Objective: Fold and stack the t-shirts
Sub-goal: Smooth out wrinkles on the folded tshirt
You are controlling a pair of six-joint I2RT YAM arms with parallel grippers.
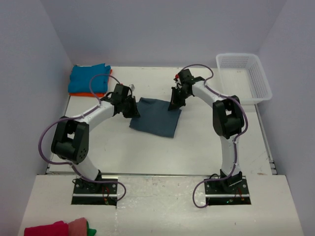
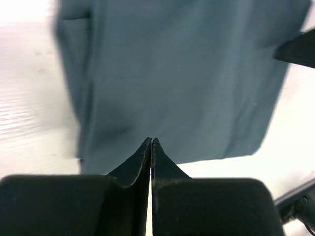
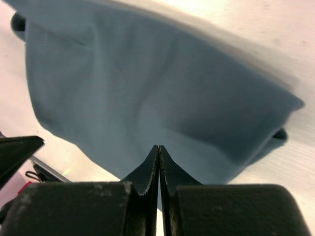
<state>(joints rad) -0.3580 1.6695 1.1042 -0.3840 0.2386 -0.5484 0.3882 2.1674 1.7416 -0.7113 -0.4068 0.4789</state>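
A dusty slate-blue t-shirt (image 1: 156, 118), folded into a rough rectangle, lies mid-table. My left gripper (image 1: 132, 109) is at the middle of its left edge and my right gripper (image 1: 174, 104) at its far right corner. In the left wrist view the gripper (image 2: 151, 140) is shut, its tips overlapping the shirt's (image 2: 177, 73) near edge. The right wrist view has the gripper (image 3: 159, 146) shut the same way on the shirt (image 3: 147, 98), which billows and looks blurred. A folded turquoise-blue t-shirt (image 1: 88, 77) rests on an orange one (image 1: 91, 94) at the far left.
A white mesh basket (image 1: 258, 81) stands at the far right corner. Red and pink cloth (image 1: 54, 228) lies on the near ledge at the left, below the arm bases. Grey walls close in the table on three sides.
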